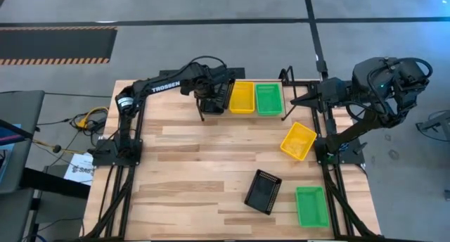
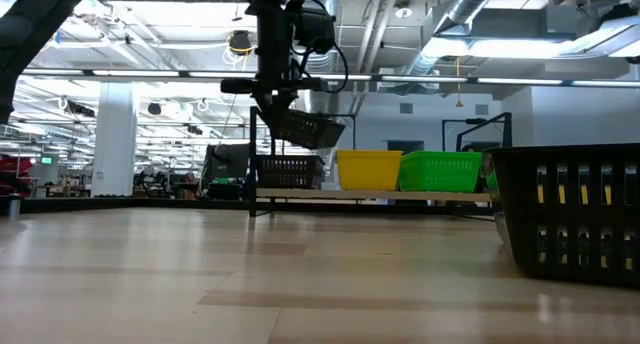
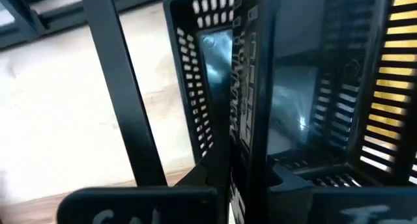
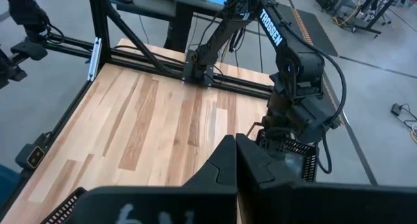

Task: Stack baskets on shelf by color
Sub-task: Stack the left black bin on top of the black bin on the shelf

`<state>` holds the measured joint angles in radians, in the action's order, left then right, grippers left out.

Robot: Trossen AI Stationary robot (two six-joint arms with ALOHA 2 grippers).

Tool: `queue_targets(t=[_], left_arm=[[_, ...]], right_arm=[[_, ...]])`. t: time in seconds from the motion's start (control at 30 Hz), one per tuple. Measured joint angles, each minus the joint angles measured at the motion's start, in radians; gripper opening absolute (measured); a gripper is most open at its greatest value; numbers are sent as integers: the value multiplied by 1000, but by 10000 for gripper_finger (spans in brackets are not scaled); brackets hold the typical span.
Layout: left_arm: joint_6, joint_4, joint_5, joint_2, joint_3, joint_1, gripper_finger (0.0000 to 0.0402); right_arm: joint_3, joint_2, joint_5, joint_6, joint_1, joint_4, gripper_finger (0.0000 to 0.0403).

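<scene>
While a yellow basket (image 1: 242, 97) and green basket (image 1: 268, 99) sit side by side on the shelf (image 2: 370, 195), the left tool (image 1: 209, 101) holds a tilted black basket (image 2: 303, 129) above another black one (image 2: 288, 171) there. Right tool (image 1: 290, 101) hangs beside the shelf, fingers closed. Three baskets lie loose on the worktop (image 1: 190, 157).

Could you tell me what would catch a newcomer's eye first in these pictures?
Most striking is the left gripper holding a tilted black basket in the air above another black basket at the left end of the shelf. Beside it on the shelf stand a yellow basket and a green basket. Three more baskets lie loose on the tabletop, while the right gripper waits by the shelf's right end.
</scene>
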<state>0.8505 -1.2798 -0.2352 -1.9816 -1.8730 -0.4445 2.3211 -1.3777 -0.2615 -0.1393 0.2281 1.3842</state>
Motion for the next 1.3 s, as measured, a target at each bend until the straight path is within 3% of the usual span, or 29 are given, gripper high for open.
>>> queue_targets(t=[0.33,1.3], left_arm=[[52,-100,2,0,-114,19,0],[72,-142,-13,0,-115,27,0]], right_arm=[[0,0,0,-4,0,4,8],[0,0,5,-26,1,7,8]])
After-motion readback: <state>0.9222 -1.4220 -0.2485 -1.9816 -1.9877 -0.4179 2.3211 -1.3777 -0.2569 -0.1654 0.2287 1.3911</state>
